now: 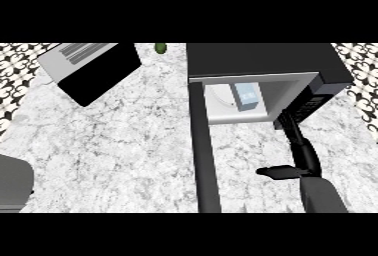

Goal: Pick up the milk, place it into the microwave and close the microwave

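At the lower right of the frame the right forearm rises from the bottom edge, and the right hand (pixel 297 150) stretches up toward the microwave (pixel 325 65), fingers extended and holding nothing, thumb jutting left, fingertips at the front edge of the cavity by the control panel. Left of it the open microwave door (pixel 204 165) runs as a dark strip down the marble counter (pixel 111 150), while a grey object shows at the lower left edge. Farther up, the milk (pixel 247 96) lies on its side inside the microwave on the white turntable (pixel 219 95); a toaster oven (pixel 88 67) sits at the upper left, with a small green object (pixel 161 48) at the top edge.
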{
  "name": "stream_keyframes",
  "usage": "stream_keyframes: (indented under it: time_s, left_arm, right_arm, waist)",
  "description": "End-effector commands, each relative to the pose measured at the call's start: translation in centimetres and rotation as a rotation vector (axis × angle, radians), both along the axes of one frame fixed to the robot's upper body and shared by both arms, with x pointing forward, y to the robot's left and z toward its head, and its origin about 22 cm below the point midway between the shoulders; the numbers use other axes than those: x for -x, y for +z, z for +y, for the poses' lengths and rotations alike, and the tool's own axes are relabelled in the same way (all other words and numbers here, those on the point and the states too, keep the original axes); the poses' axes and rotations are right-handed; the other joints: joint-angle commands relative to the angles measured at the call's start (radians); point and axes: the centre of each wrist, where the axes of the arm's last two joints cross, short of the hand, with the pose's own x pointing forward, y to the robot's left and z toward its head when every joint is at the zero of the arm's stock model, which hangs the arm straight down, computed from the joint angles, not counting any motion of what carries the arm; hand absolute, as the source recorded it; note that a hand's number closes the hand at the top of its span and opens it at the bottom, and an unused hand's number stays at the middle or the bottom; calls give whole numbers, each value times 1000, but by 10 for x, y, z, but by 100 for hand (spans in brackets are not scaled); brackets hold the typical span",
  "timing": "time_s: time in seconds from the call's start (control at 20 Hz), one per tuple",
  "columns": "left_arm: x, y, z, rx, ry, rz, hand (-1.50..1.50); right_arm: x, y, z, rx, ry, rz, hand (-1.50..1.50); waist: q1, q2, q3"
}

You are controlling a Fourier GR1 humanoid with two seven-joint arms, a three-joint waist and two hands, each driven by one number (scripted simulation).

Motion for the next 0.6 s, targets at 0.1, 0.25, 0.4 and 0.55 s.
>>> stream_keyframes:
  time_s: [0.1,0.25,0.4,0.55]
  left_arm:
    - [-29,-4,-33,-47,-53,16,150]
    - [-54,-3,-49,-126,-98,10,150]
    - [-75,3,-67,-174,-122,-13,150]
    - [-95,-7,-82,-240,-237,45,150]
  right_arm:
    - [62,1,-35,-20,-6,-20,-150]
    - [91,9,-48,1,-41,-28,-150]
    - [106,35,-63,36,-94,-30,-150]
    - [128,50,-73,56,-102,-57,-150]
  waist:
    - [-4,3,-1]
    - [5,8,0]
    - [12,12,1]
    - [7,15,1]
